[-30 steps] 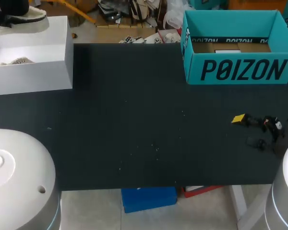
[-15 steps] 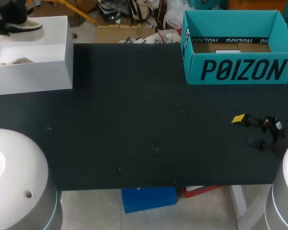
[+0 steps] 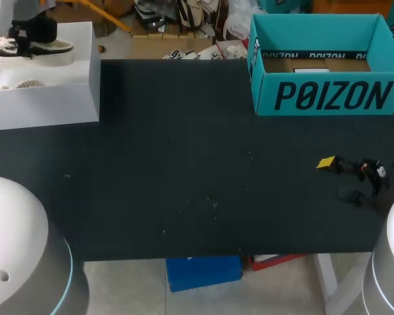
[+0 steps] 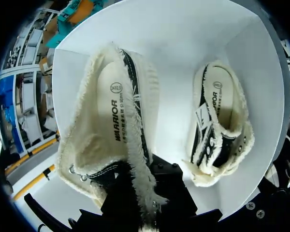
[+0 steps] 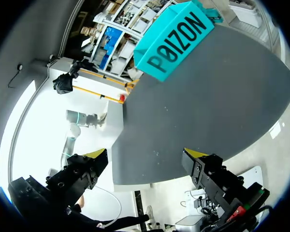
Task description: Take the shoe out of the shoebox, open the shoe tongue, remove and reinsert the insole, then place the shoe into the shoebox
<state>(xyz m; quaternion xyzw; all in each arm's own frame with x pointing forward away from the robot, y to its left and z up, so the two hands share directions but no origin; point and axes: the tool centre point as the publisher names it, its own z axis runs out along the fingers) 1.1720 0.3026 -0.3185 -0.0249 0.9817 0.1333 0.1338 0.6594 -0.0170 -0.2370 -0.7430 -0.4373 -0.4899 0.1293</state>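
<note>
Over the white shoebox point(image 3: 46, 98), clamping the shoe point(image 4: 111, 130) in the left gripper point(image 3: 34, 36) above a second shoe point(image 4: 220, 130). Holding the right gripper point(image 5: 146, 155) open, teal box point(image 3: 328, 95) well apart.

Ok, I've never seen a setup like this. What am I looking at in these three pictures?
It is a robot with two arms at a dark table. One picture looks down from above and behind it. The two round ones come from a camera on each wrist. On the table stand a white box at the far left and an open teal box at the far right. The left gripper is shut on a cream shoe, held over the white box, where a second shoe lies. The right gripper is open and empty, near the table's right edge.
</note>
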